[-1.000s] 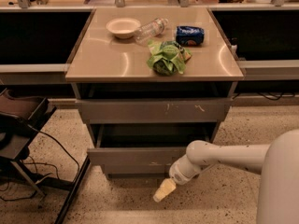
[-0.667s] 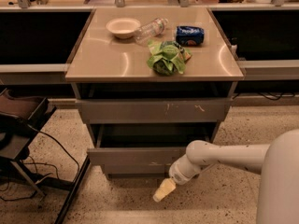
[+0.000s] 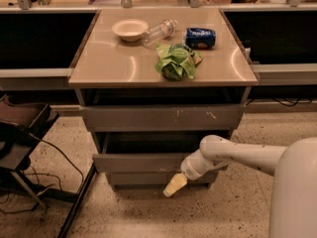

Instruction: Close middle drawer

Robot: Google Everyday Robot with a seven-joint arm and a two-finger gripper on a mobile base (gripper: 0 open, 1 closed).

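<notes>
While the middle drawer (image 3: 141,162) stands pulled out from the cabinet (image 3: 99,148), its flat grey front juts forward of the drawer front below it (image 3: 143,178), and a dark gap shows above its front edge. It sits in the cabinet's lower half, beneath the scratched drawer front (image 3: 163,117), which has pale orange marks toward its right side. The gripper (image 3: 176,184) hangs low in front of the cabinet, just below the right part of the middle drawer's front, its pale yellow tip pointing down and to the left. Whether it is released or clenched cannot be told, and whether it touches the drawer is unclear. The white arm (image 3: 233,155) reaches in from the right. On the tan countertop (image 3: 109,66) sit a white bowl (image 3: 130,29), a clear plastic bottle (image 3: 159,32) lying on its side, a blue can (image 3: 200,37) and a green bag (image 3: 176,62). A black chair (image 3: 20,133) stands at the left on the speckled floor (image 3: 148,214).
</notes>
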